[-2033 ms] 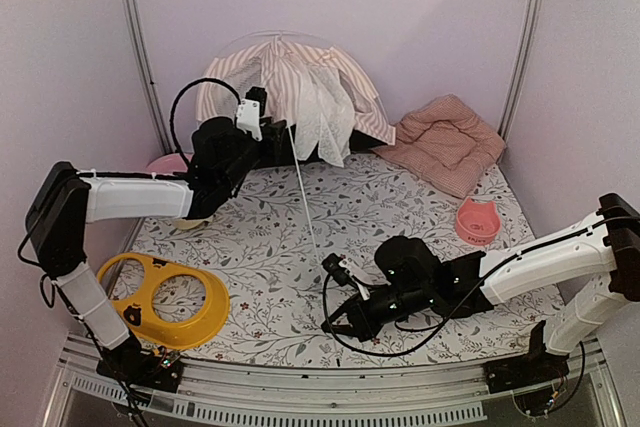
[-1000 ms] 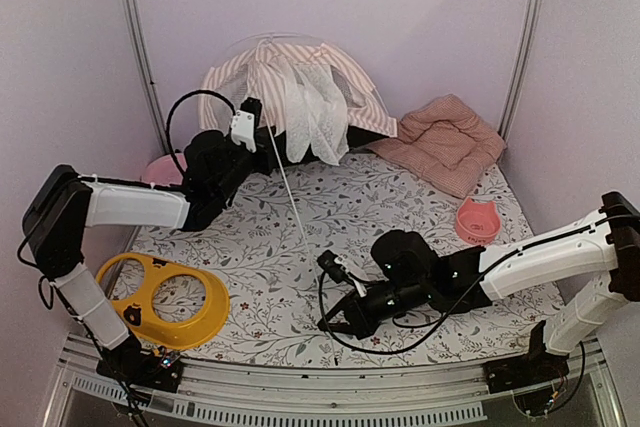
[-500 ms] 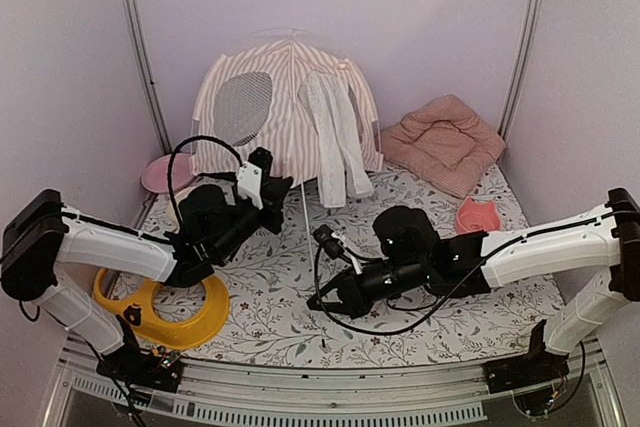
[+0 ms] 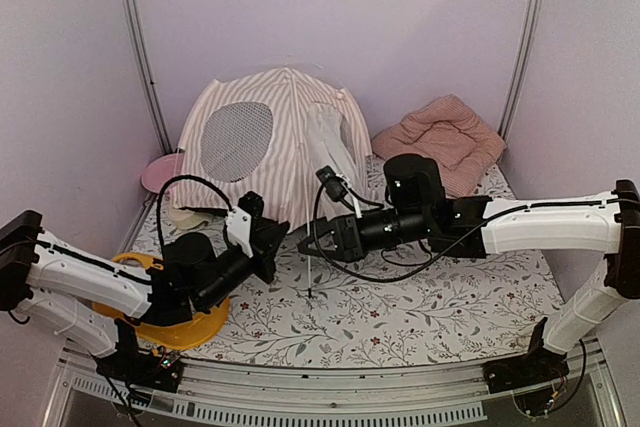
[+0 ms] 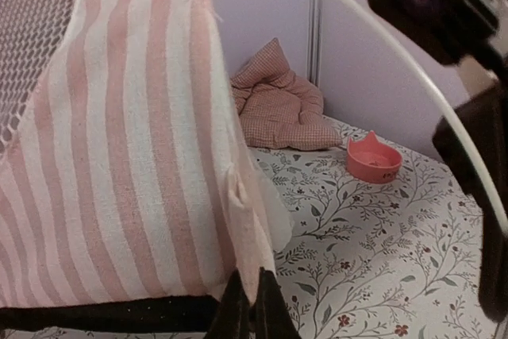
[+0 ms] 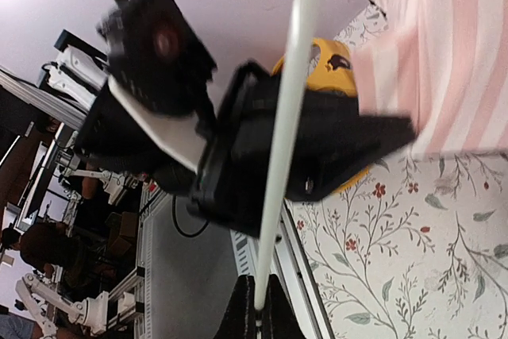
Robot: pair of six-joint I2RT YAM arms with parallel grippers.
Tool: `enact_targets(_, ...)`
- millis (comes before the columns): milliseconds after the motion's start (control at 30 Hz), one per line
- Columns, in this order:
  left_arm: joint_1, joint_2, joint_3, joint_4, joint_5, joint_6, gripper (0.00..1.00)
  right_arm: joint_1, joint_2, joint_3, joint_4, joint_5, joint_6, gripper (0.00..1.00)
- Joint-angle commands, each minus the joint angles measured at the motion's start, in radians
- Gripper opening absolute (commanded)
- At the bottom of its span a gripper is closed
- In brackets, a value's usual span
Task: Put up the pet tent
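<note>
The pet tent stands at the back, pink-and-white striped, with its round mesh window facing front-left and its white sheer curtain hanging on the right. My left gripper is shut on the tent's lower front corner; in the left wrist view the fingertips pinch that striped fabric. My right gripper sits right beside it, shut on a thin white pole that runs past the left gripper's black body. The pole's lower end hangs above the mat.
A pink checked cushion lies at the back right. A yellow double feeder sits under my left arm at the front left. A pink plate lies left of the tent. A pink cat bowl sits on the floral mat.
The tent has gone from a crumpled heap to standing with its window showing. My left gripper pulled its corner toward the front. My right gripper moved up and left with the pole.
</note>
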Motion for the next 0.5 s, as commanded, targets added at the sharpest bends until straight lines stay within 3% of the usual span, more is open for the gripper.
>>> enact_targets(0,-0.111,-0.009,-0.072,-0.125,-0.010,-0.064,0.00,-0.080,0.037,0.161,0.174,0.057,-0.027,0.00)
enact_targets(267,-0.191,-0.017,-0.118,-0.182,-0.073,-0.134,0.00,-0.137,0.126,0.299,0.179,0.040,0.003,0.00)
enact_targets(467,-0.206,-0.041,-0.123,-0.203,-0.081,-0.142,0.00,-0.152,0.157,0.307,0.179,0.085,0.007,0.00)
